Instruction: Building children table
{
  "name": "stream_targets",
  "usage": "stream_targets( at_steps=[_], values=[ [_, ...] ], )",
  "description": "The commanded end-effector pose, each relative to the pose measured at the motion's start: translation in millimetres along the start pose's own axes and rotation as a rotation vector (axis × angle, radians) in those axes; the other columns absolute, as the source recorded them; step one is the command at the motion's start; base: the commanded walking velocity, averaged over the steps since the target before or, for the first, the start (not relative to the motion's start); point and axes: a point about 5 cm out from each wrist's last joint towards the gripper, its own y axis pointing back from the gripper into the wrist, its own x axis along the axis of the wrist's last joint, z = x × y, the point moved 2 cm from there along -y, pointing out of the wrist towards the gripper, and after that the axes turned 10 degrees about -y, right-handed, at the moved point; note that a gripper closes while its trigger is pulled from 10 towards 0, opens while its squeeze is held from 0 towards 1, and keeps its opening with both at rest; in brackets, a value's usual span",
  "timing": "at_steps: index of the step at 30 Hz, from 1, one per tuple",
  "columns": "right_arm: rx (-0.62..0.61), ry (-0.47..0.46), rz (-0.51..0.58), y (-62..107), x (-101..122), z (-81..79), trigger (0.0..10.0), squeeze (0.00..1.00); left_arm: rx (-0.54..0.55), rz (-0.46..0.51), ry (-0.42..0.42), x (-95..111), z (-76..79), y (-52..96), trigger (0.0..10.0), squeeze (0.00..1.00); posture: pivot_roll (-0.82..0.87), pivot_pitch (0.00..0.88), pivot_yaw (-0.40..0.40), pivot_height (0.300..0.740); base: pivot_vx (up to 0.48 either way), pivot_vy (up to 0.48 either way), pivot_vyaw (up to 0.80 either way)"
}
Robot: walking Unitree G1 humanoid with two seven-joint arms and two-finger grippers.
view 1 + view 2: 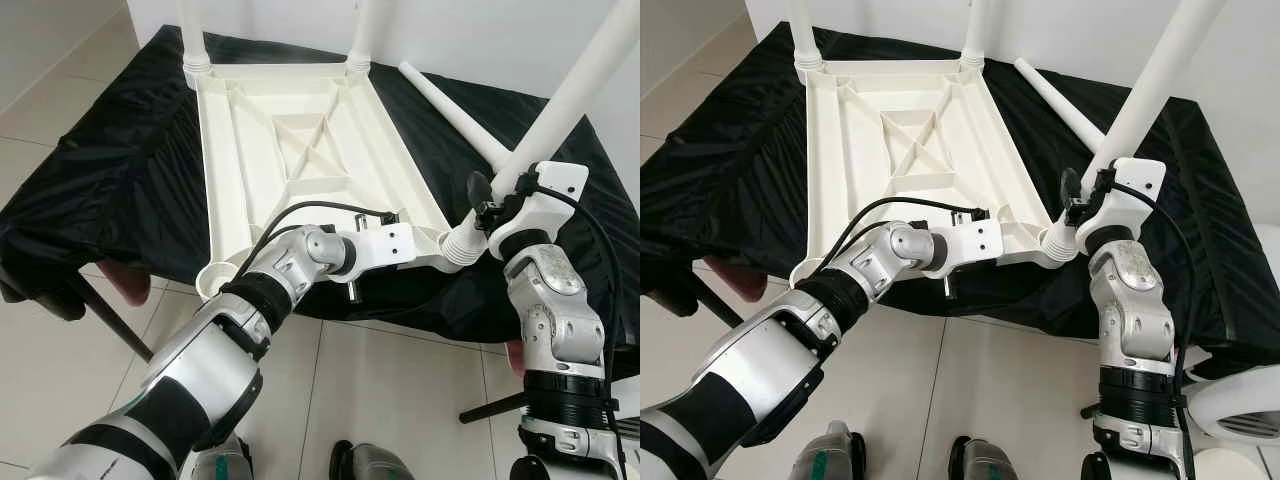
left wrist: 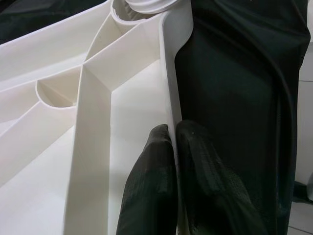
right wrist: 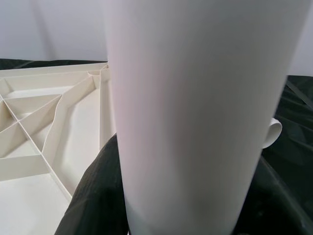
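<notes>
The white plastic table top (image 1: 300, 150) lies upside down on a black cloth (image 1: 110, 170). Two white legs (image 1: 195, 40) (image 1: 362, 35) stand in its far corners. My left gripper (image 2: 173, 134) is shut on the near rim of the top, one finger (image 2: 151, 186) on each side of the thin wall. My right gripper (image 1: 490, 200) is shut on a third white leg (image 1: 575, 90), which stands tilted with its ribbed end (image 1: 462, 243) at the near right corner socket. That leg (image 3: 195, 98) looms large in the right wrist view. The near left socket (image 1: 213, 277) holds nothing.
A loose white leg (image 1: 450, 110) lies on the cloth beyond the right gripper. The cloth covers a low table with dark metal legs (image 1: 110, 320). A reddish object (image 1: 125, 280) sits under its near left edge. Tiled floor lies in front, a white wall behind.
</notes>
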Motion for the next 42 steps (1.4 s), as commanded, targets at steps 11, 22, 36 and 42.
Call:
stream_targets(
  at_steps=[11,22,36,42],
  values=[
    [-0.007,-0.056,0.021,-3.1,-6.7,8.3,10.0,0.0,-0.066,-0.094,0.023,-22.9,16.5,0.1,10.0,0.0,0.02,0.074,-0.054,0.74,0.0,0.0,0.0],
    [-0.034,-0.052,-0.044,2.9,-27.9,19.5,10.0,0.0,-0.065,-0.097,0.019,-24.0,15.2,1.6,10.0,0.0,0.03,0.073,-0.052,0.74,0.0,0.0,0.0],
    [0.016,-0.02,-0.124,9.9,-51.0,20.6,10.0,0.0,-0.069,-0.09,0.017,-21.7,15.3,0.6,10.0,0.0,0.02,0.073,-0.045,0.74,0.0,0.0,0.0],
    [0.021,-0.031,-0.163,5.1,-56.6,26.9,10.0,0.0,-0.072,-0.09,0.015,-21.8,15.5,0.7,10.0,0.0,0.02,0.073,-0.04,0.74,0.0,0.0,0.0]
  ],
)
